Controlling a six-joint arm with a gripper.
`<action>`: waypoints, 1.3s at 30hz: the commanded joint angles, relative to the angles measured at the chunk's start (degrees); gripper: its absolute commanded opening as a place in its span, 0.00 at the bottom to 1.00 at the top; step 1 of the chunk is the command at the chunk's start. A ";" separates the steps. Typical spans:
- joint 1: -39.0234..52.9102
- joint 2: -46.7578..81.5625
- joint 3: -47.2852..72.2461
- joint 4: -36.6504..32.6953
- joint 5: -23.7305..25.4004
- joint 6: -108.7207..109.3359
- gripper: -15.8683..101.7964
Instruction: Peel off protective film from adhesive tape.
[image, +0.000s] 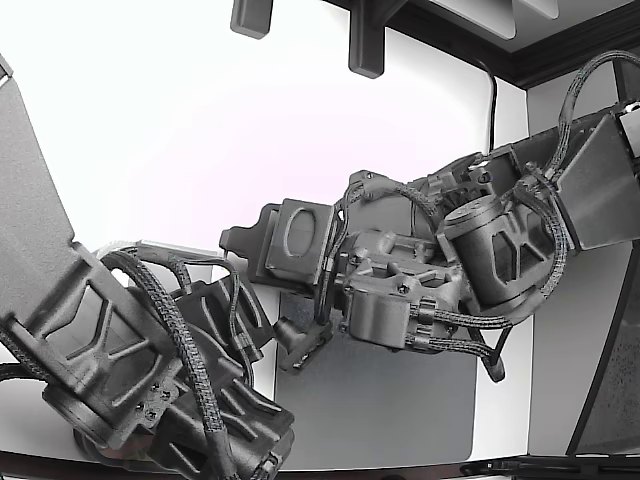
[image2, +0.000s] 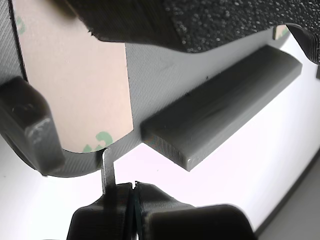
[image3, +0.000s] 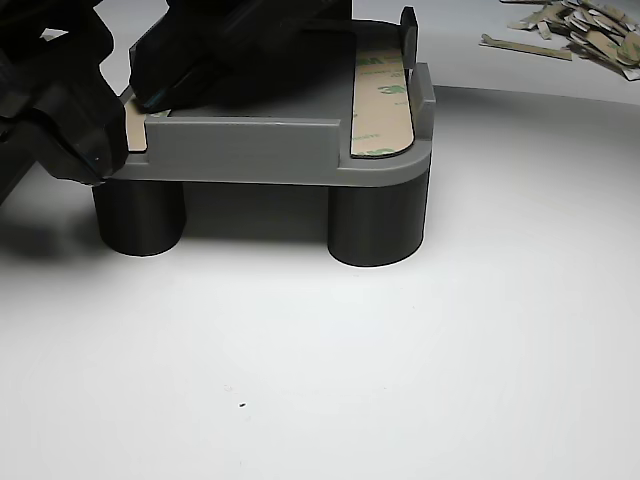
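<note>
In the wrist view, a tan protective film (image2: 75, 85) with green print lies flat on its tape strip on the grey part (image2: 165, 65). My gripper (image2: 134, 192) sits just off the part's edge by the film's rounded corner. Its dark fingers are shut together with nothing visible between them. A thin metal tab (image2: 107, 170) rises from one finger and touches the film's edge. A dark foam-faced pad (image2: 210, 25) of the second arm presses on the part from above. In the other view, a second film-covered strip (image3: 385, 100) lies uncovered on the part's right end.
The grey part (image3: 250, 150) stands on dark round legs (image3: 378, 225) over a white surface. A raised bar (image2: 225, 105) and a post (image2: 30, 130) flank the tape. A heap of peeled film scraps (image3: 580, 30) lies at the other view's far right. Both arms crowd a grey mat (image: 390, 400).
</note>
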 joint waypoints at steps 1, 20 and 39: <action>-0.18 0.79 -1.93 -0.26 0.53 0.26 0.04; 0.44 0.09 -2.29 0.62 1.41 0.79 0.04; 0.44 -0.18 -2.55 0.35 1.41 1.14 0.04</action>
